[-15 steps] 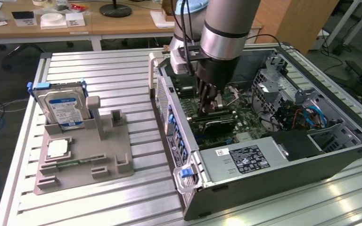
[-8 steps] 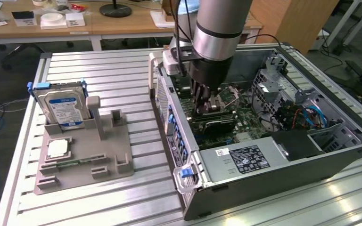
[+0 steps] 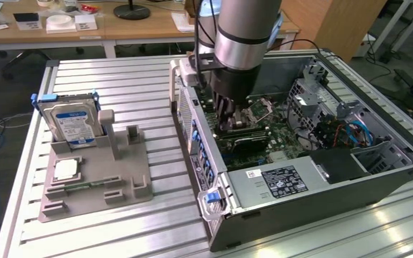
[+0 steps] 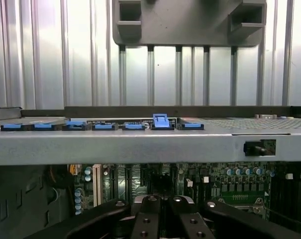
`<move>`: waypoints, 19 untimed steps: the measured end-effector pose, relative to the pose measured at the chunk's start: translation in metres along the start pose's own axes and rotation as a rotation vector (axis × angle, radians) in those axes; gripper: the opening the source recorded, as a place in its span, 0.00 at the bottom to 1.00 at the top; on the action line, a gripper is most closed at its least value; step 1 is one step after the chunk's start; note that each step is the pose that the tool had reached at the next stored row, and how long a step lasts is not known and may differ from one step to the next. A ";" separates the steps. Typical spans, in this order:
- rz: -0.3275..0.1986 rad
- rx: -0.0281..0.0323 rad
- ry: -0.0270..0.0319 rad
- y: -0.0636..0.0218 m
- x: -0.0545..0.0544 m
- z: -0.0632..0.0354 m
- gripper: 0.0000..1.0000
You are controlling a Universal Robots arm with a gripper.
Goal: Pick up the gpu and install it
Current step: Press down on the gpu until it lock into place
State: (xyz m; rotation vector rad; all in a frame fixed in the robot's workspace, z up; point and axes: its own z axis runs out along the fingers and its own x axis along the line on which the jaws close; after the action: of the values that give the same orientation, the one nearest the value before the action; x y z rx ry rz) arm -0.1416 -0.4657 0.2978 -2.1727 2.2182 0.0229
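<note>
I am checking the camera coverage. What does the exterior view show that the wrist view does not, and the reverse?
Exterior view alone: the hard drive standing in the grey holder, the power supply and the desks behind. Wrist view alone: the row of blue clips along the case edge, seen close, with one clip raised. Both: the open computer case, its motherboard, the ribbed metal table and the shut gripper down inside the case.

The exterior view looks down from high and off to one side at the open computer case point(image 3: 300, 161) on the slatted table point(image 3: 120, 80). The wrist view peers close over the case wall point(image 4: 140, 144); both views share the motherboard point(image 3: 260, 137) and grey parts stand point(image 3: 99, 183).
</note>
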 end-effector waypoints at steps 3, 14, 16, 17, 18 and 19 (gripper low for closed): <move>0.000 0.0001 0.0006 0.0013 0.002 0.0000 0.11; 0.000 0.0002 0.0118 0.0081 0.010 0.0007 0.11; 0.000 -0.0004 0.0134 0.0100 0.010 0.0012 0.11; 0.000 -0.0008 0.0143 0.0103 0.010 0.0015 0.11; -0.001 -0.0013 0.0152 0.0103 0.010 0.0021 0.11; 0.000 -0.0016 0.0159 0.0104 0.009 0.0028 0.11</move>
State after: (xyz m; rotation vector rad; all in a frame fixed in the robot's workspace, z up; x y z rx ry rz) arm -0.1522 -0.4743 0.2945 -2.1819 2.2268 0.0074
